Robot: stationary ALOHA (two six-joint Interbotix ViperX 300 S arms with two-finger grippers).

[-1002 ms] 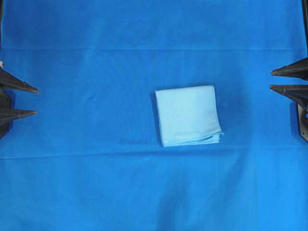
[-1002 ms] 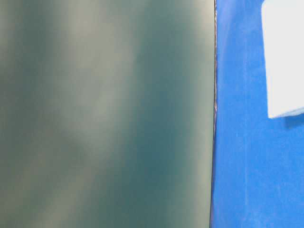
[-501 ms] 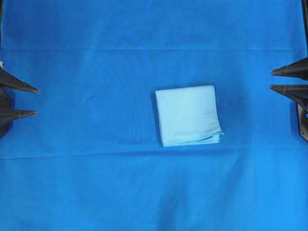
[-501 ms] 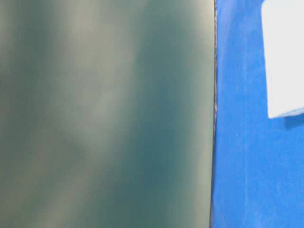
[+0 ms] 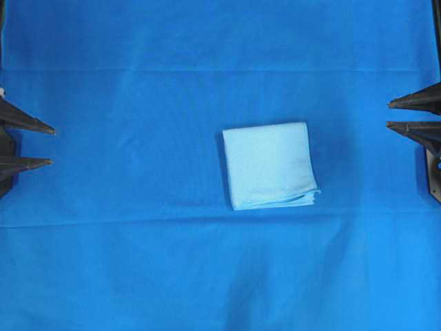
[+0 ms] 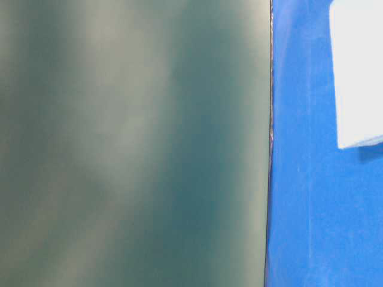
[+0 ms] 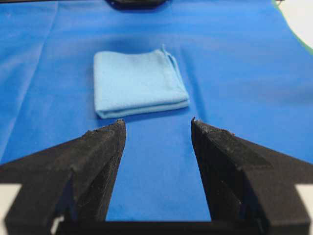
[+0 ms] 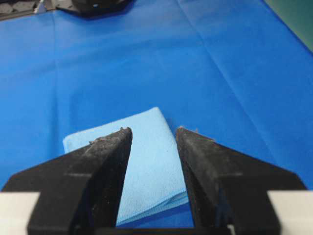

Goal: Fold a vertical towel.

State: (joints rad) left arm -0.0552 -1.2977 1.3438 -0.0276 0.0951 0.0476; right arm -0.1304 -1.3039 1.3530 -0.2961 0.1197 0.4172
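Observation:
The towel (image 5: 270, 165) lies folded into a small, nearly square packet on the deep-blue table covering (image 5: 138, 262), a little right of centre; its layered edges show along the lower right. It also appears as the towel (image 7: 139, 82), the towel (image 8: 151, 169) and a pale corner of the towel (image 6: 358, 72). My left gripper (image 5: 51, 145) rests at the left edge, open and empty, far from the cloth. At the right edge my right gripper (image 5: 388, 115) is open too, holding nothing, with the cloth seen beyond its fingertips (image 8: 122, 134).
A blurred grey-green surface (image 6: 131, 143) fills most of the table-level view. The covering has long creases across it (image 5: 207, 219). A dark robot base (image 7: 134, 3) sits at the far end in the left wrist view.

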